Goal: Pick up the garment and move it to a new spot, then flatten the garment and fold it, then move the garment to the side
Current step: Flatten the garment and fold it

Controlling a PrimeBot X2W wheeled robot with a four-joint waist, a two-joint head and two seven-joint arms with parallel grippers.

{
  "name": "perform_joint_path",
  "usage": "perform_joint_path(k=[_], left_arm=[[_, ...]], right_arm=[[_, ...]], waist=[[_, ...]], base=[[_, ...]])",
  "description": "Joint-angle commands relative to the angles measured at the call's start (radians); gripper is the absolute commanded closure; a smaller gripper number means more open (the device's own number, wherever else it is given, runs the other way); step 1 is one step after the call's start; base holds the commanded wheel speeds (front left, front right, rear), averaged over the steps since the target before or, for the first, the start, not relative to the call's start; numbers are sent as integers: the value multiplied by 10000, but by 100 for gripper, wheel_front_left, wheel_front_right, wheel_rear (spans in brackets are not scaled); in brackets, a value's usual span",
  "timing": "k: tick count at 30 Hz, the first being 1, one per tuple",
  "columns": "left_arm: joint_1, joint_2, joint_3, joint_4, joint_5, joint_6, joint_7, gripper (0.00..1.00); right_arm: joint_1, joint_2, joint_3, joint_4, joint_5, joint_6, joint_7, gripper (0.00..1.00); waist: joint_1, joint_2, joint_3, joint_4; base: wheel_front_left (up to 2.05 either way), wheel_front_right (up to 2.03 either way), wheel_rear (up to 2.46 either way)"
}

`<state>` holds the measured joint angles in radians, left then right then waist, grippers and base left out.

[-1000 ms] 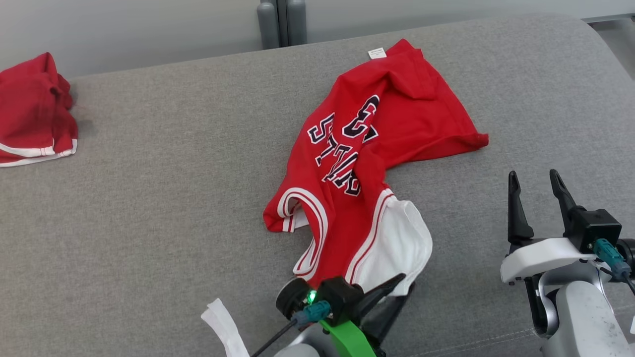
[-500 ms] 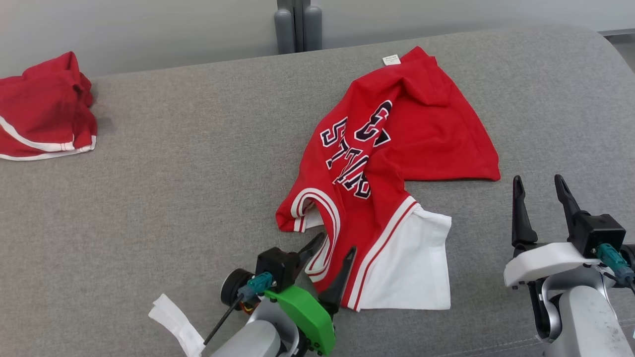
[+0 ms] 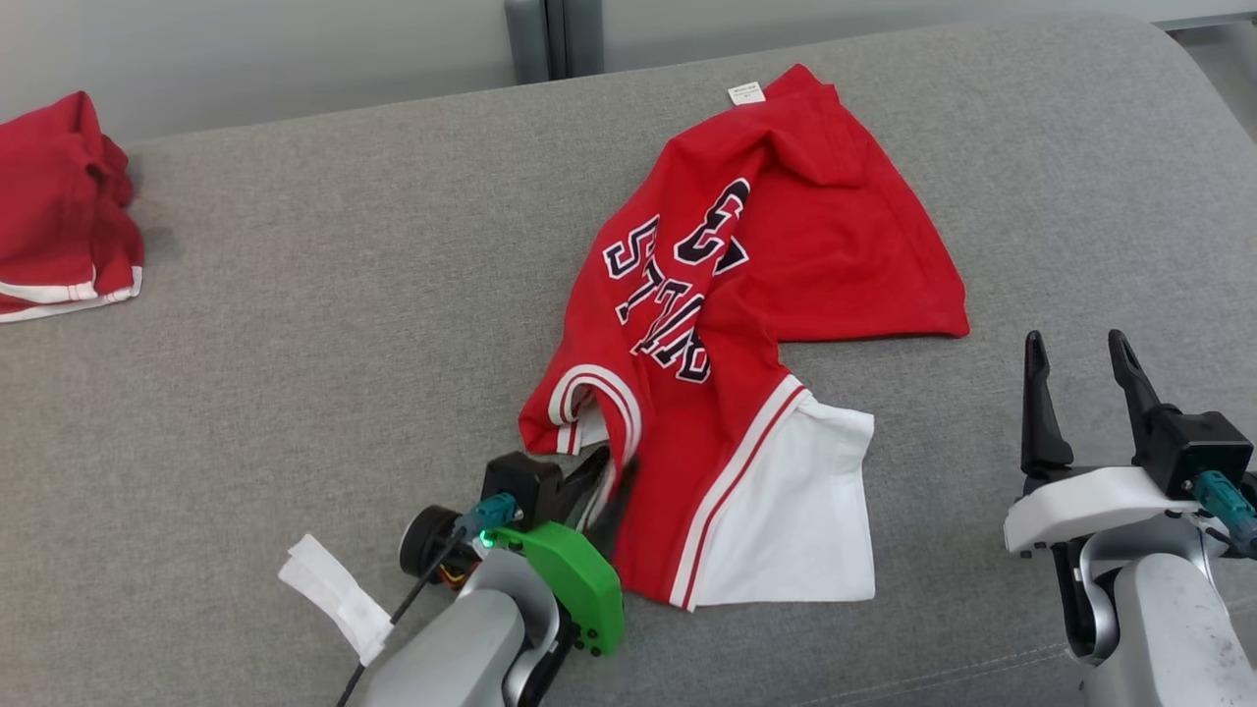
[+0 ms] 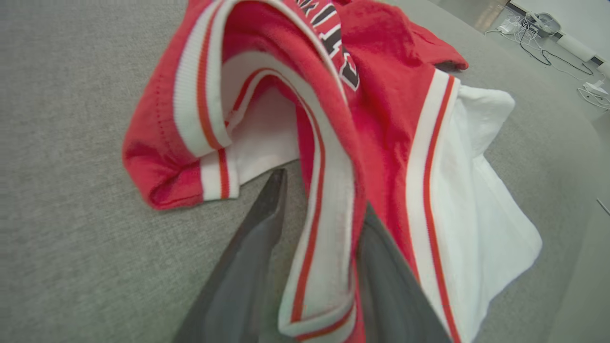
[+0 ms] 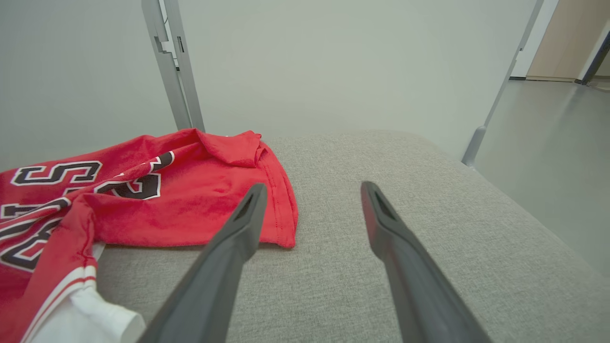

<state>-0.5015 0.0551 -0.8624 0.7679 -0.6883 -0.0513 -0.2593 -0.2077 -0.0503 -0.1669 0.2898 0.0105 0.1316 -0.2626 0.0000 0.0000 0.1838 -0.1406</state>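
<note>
Lower centre, the left hand (image 3: 604,481) straddles the armhole trim of the red garment (image 3: 746,324), fingers spread, not yet pinching. The garment lies rumpled mid-frame on the grey cushion (image 3: 295,295); flattening, folding and setting aside look undone. Lower right, the right hand (image 3: 1075,344) is spread and empty.

the garment (image 3: 835,255) is soft red knit cloth, matt, with ribbed white-and-red trim (image 4: 190,95) and a smooth white lining (image 3: 795,530). the bench (image 3: 295,295) under it is covered in coarse grey woven fabric, dull and a bit nubbly. the left pincer (image 3: 601,476) and right pincer (image 3: 1075,344) have dark matt plastic fingers (image 5: 228,257); a glossy green cover (image 3: 574,579) looks like plastic, and the pale forearm shell (image 3: 1169,638) is smooth but scuffed.
</note>
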Motion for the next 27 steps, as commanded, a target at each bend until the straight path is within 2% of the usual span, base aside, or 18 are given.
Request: perform_joint_path(k=[1,9,14,15,16,17,23,27], left_arm=[[-234,36,141,84,6,74,-54,100],[-1072,1133,1242,-167,521,161,-59,100],[-1670,1776,1514,251,674,-33,-61,100],[-1786,1824,1563,333,692,-50,-61,79],[-1898,1853,1652,378,670,-81,-62,42],[-1944,1880,1716,413,653,-103,-62,0],[-1499,1797,2574,-156,696,-47,-57,0],[-756,1601,3381,-1167,1036,85,-51,0]], right_arm=[[10,-9,-73,-65,71,-18,-32,0],[73,-3,-187,-136,183,-18,-32,0],[-95,-10,47,-64,284,-18,-32,0],[-119,-9,64,-46,296,-18,-32,0],[-145,-12,80,-29,309,-18,-32,0],[-159,-11,98,-15,316,-18,-32,0],[-49,-10,123,-93,218,-18,-32,0],[134,-10,161,-222,226,-18,-32,0]], waist=[[0,0,63,-38],[0,0,129,191],[0,0,213,298],[0,0,222,307],[0,0,232,316],[0,0,234,322],[0,0,135,399],[0,0,-64,537]], base=[[0,0,0],[0,0,0],[0,0,0],[0,0,0],[0,0,0],[0,0,0],[0,0,0],[0,0,0]])
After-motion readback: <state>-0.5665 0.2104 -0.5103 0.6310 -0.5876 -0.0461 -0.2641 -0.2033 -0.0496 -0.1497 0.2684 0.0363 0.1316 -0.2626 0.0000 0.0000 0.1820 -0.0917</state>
